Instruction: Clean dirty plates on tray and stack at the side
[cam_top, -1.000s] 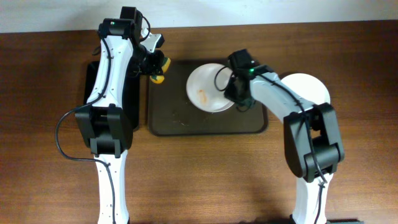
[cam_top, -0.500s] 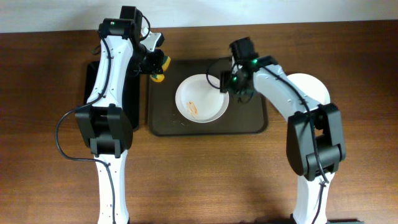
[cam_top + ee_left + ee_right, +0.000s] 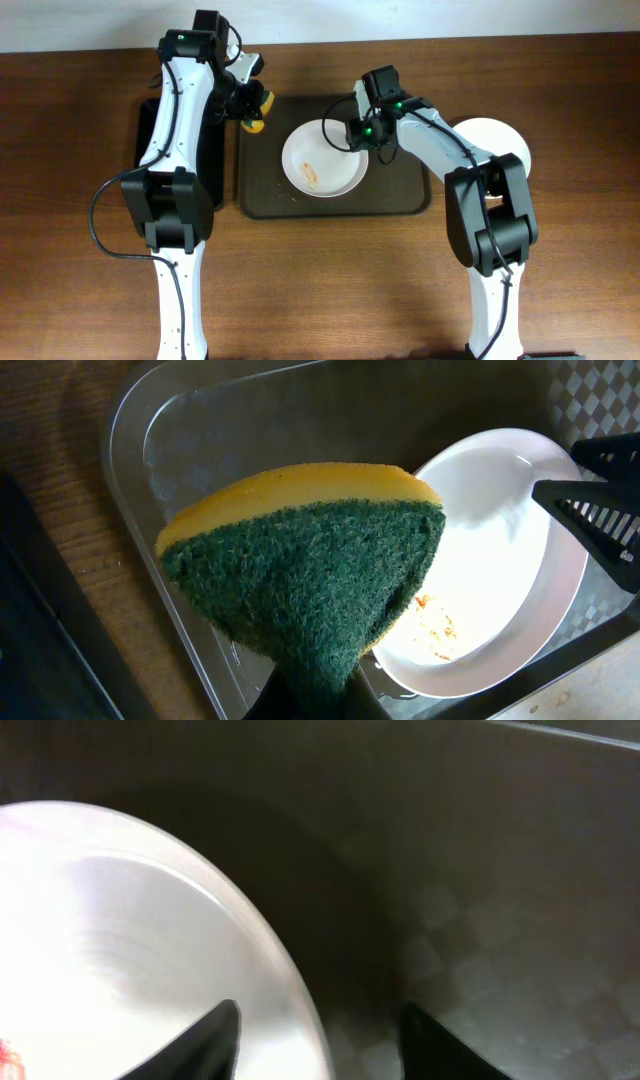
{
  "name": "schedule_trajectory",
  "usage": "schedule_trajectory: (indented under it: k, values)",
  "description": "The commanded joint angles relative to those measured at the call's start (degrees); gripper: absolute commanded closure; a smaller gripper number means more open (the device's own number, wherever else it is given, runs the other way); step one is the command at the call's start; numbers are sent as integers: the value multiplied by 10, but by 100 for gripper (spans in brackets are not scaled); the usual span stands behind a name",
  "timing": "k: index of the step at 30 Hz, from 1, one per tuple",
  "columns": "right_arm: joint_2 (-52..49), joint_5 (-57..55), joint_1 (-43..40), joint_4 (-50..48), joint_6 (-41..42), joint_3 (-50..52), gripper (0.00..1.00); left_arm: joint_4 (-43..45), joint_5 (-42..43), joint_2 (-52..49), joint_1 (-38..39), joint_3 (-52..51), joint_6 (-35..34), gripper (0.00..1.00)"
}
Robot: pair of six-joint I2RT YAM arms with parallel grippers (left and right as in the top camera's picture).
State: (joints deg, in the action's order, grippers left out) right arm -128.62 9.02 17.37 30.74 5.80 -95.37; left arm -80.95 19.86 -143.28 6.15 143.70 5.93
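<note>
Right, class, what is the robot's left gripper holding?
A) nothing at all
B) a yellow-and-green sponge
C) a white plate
B: the left gripper is shut on the sponge, green scouring face toward the wrist camera, yellow layer behind.

— Item: tray [image 3: 262, 195]. Free room?
— Left strip and front edge bare. The plate [image 3: 318, 165] fills the middle, the right gripper [image 3: 350, 131] straddles its far right rim, and a sponge [image 3: 256, 108] hangs over the back-left corner.
</note>
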Motion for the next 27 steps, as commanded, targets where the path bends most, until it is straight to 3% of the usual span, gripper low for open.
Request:
schedule_trajectory:
  k: [1, 5, 12, 21, 27]
  values:
    - [-6, 9, 9, -9, 25, -6, 59, 0, 0, -3, 3, 7, -7, 99]
    - [-20, 9, 17, -10, 57, -6, 69, 0, 0, -3, 10, 7, -7, 99]
    - [-22, -12, 17, 23, 133, -6, 95, 0, 0, -3, 13, 7, -7, 99]
    - [-22, -37, 16, 67, 275, -7, 96, -1, 0, -3, 23, 6, -7, 99]
    - [-22, -32, 17, 100, 310, -7, 96, 26, -9, -3, 53, -24, -7, 99]
